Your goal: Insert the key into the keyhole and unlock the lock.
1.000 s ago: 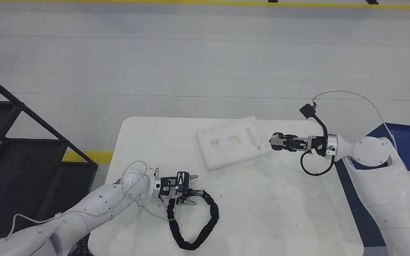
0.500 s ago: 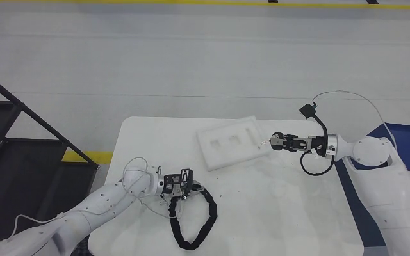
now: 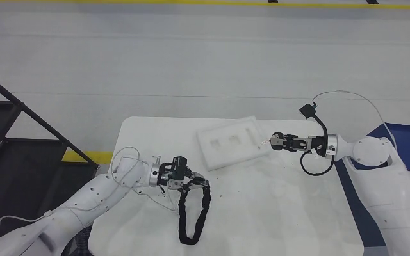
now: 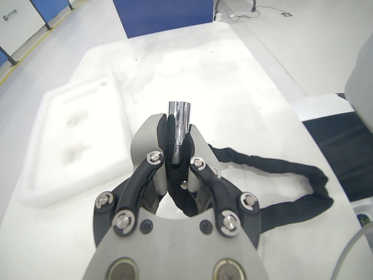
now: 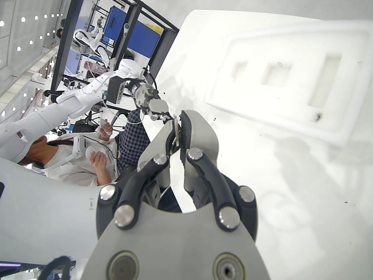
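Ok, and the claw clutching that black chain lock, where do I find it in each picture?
Top view: the left gripper is over the table's near-left part, with the chain lock trailing from it toward the near edge.
Left wrist view: centre foreground, shut on the lock's chrome cylinder.
Right wrist view: far off, just beyond the right gripper.
Shared landmark: the white foam tray.

Robotics lab: blue partitions point(image 4: 160, 1), yellow floor line point(image 3: 192, 3), another robot point(image 5: 86, 34)
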Available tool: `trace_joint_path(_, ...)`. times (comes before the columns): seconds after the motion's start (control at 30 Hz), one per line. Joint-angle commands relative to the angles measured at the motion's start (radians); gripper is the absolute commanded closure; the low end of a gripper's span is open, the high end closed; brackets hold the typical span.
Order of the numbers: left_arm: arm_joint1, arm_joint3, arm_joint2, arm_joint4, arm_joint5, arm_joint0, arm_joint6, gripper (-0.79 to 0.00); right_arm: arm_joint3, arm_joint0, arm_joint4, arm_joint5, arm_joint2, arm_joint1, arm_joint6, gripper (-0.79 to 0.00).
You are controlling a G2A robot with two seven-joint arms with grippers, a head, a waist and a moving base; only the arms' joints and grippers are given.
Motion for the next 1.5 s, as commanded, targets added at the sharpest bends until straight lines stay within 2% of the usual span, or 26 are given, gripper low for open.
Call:
trace_joint_path(0.0,0.011,-0.041,-0.017,0.011,-0.041,0.002,0.032,0.0,0.0,0.0,0.0,0.0,0.0,0.0,0.0,0.0)
trace_joint_path(0.17,0.03,-0.131,-0.051,0.042,-0.119,0.003,0.077,0.0,0.0,0.0,0.0,0.0,0.0,0.0,0.0,0.0)
trace_joint_path(0.27,0.04,-0.186,-0.048,0.06,-0.12,0.006,0.091,0.0,0.0,0.0,0.0,0.0,0.0,0.0,0.0,0.0)
trace_joint_path(0.5,0.06,-0.303,-0.007,0.039,-0.12,-0.022,0.091,0.0,0.0,0.0,0.0,0.0,0.0,0.0,0.0,0.0)
trace_joint_path(0.73,0.068,-0.386,0.06,-0.003,-0.12,-0.086,0.091,0.0,0.0,0.0,0.0,0.0,0.0,0.0,0.0,0.0)
trace_joint_path(0.97,0.071,-0.387,0.03,-0.044,-0.09,-0.117,0.121,0.0,0.0,0.0,0.0,0.0,0.0,0.0,0.0,0.0)
trace_joint_path(1.17,0.059,-0.36,-0.003,-0.082,-0.075,-0.133,0.117,0.0,0.0,0.0,0.0,0.0,0.0,0.0,0.0,0.0)
trace_joint_path(1.33,0.035,-0.339,-0.021,-0.167,-0.037,-0.147,0.033,0.0,0.0,0.0,0.0,0.0,0.0,0.0,0.0,0.0)
trace_joint_path(1.47,0.014,-0.323,-0.036,-0.257,0.016,-0.158,-0.074,0.0,0.0,0.0,0.0,0.0,0.0,0.0,0.0,0.0)
